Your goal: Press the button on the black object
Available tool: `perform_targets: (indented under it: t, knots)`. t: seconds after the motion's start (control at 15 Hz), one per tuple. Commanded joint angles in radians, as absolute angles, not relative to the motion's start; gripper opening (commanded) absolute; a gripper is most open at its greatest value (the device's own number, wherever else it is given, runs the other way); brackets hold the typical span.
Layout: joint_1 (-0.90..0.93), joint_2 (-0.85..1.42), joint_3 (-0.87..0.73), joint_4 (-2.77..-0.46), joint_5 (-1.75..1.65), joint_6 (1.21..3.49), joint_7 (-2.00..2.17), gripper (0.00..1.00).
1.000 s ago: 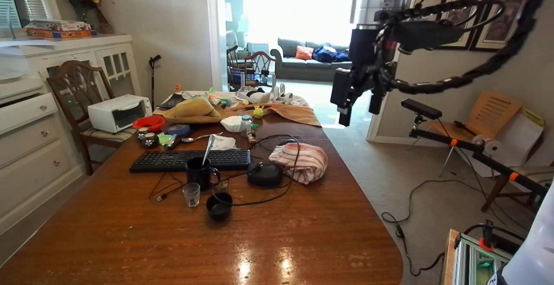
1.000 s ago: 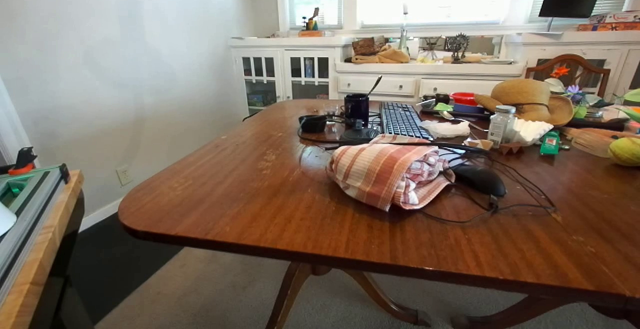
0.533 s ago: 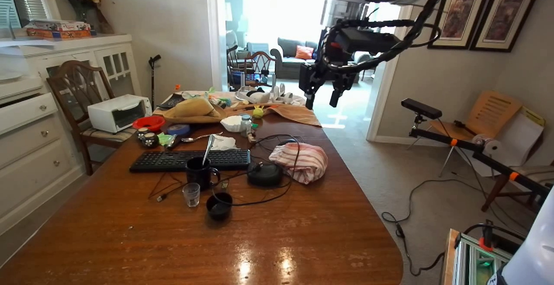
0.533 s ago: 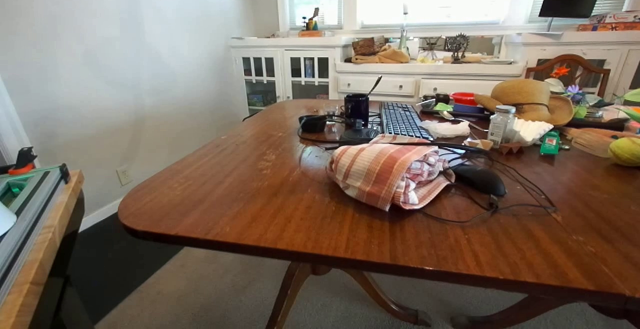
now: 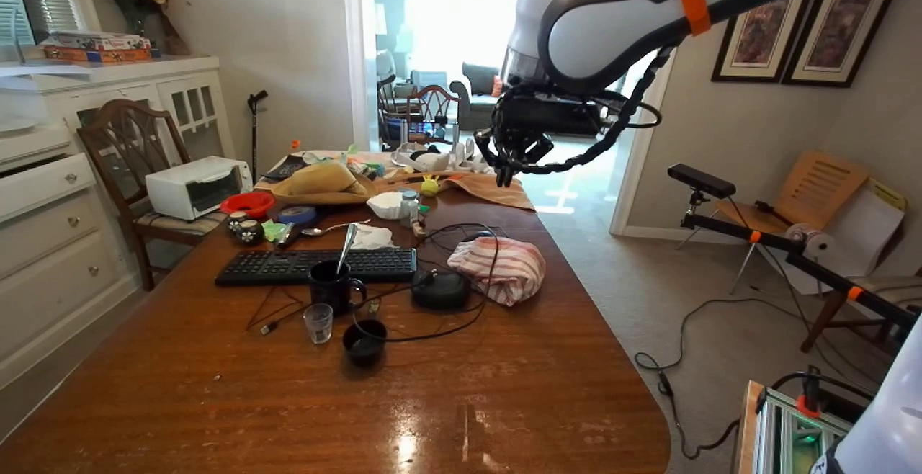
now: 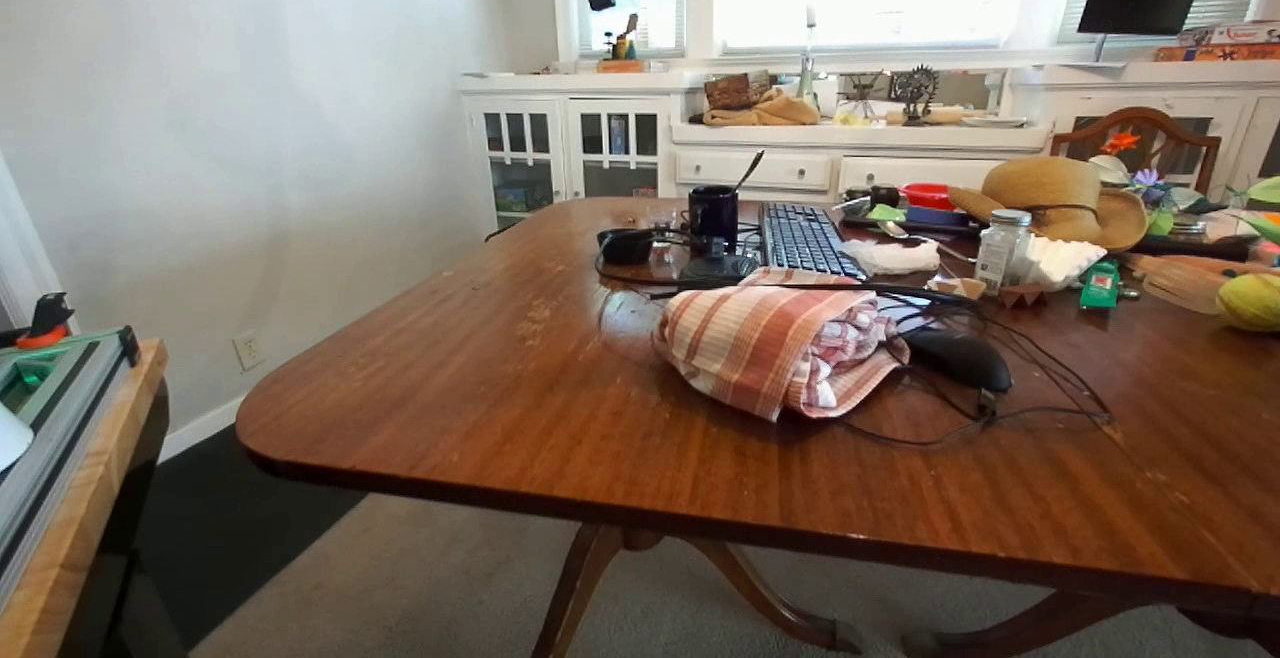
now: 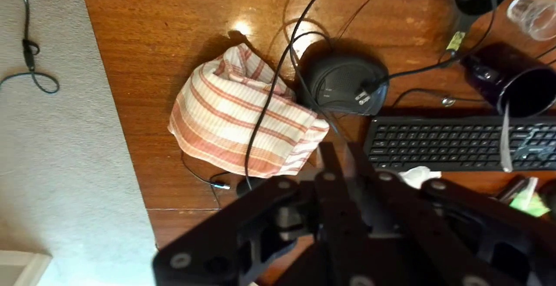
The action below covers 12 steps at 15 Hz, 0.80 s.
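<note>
Wrist view shows my pincer (image 7: 342, 150) bare and pressed all but together, likely for prodding, well apart from the black box (image 7: 342, 78), on which a plug (image 7: 369, 88) lies.

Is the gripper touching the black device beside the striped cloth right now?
Apart: both exterior views show the gripper hanging higher than the black device, with a plain gap between them.
</note>
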<state>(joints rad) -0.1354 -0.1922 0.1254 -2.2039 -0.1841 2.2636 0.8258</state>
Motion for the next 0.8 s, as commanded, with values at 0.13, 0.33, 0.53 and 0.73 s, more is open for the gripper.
perform_targets:
  t: [0.13, 0.33, 0.53, 0.73]
  knots:
    - [-0.124, -0.085, 0.086, -2.204, -0.308, 2.327, 1.033, 0.0]
    - [-0.112, -0.038, 0.048, -2.208, -0.258, 2.332, 1.003, 0.0]
    - [-0.098, -0.042, 0.029, -2.205, -0.262, 2.304, 0.995, 0.01]
    - [-0.093, -0.029, 0.023, -2.204, -0.256, 2.304, 0.994, 0.01]
